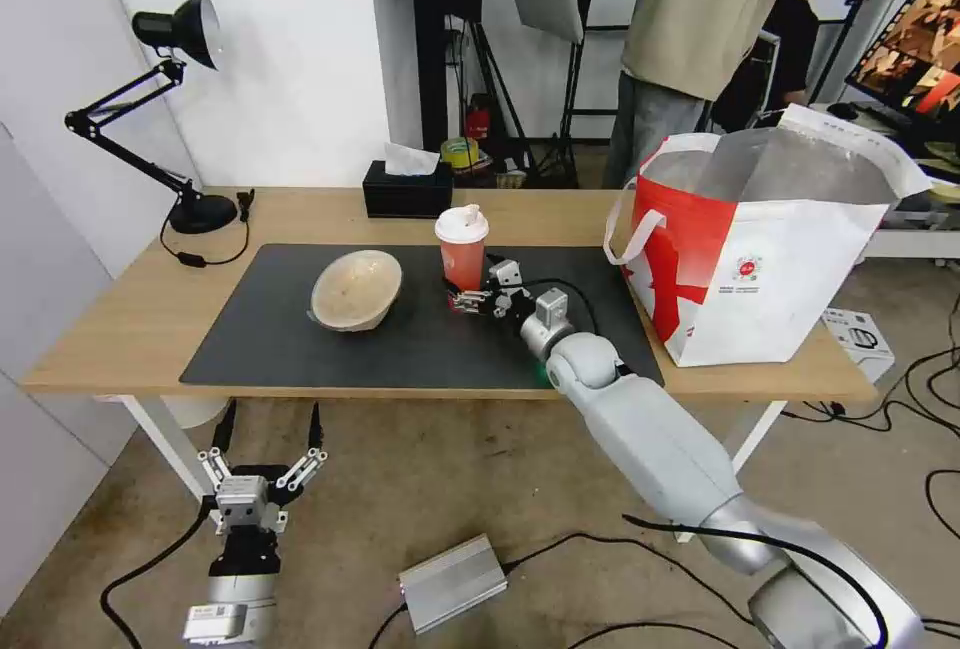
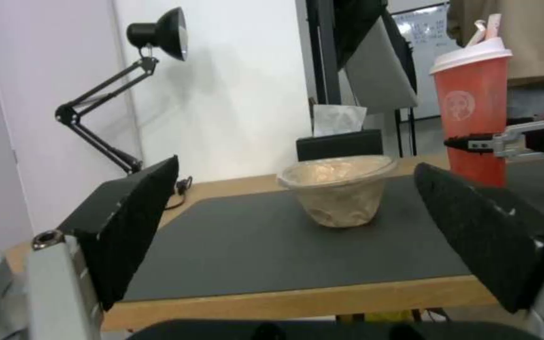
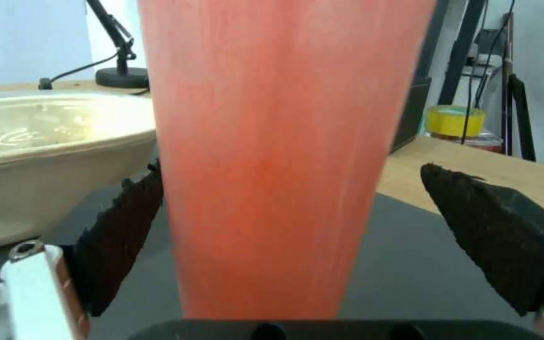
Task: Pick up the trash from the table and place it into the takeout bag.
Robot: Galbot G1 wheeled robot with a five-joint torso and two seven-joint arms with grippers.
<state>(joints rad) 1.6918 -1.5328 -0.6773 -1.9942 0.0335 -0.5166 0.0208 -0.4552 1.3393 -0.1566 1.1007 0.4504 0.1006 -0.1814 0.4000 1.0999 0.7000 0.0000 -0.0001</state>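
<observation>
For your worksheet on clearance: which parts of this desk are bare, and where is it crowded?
Bare: dark grey mat in front of the shallow beige bowl, and light wood left of it. Crowded: right end effector around the red lidded cup, beside the red-and-white bag.

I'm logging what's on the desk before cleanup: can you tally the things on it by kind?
Disposable bowls: 1, the beige bowl
Cups: 1, the red cup
Takeout bags: 1, the red-and-white bag
Tissue boxes: 1, black
Desk lamps: 1, black
Mats: 1, dark grey
Total: 6
</observation>
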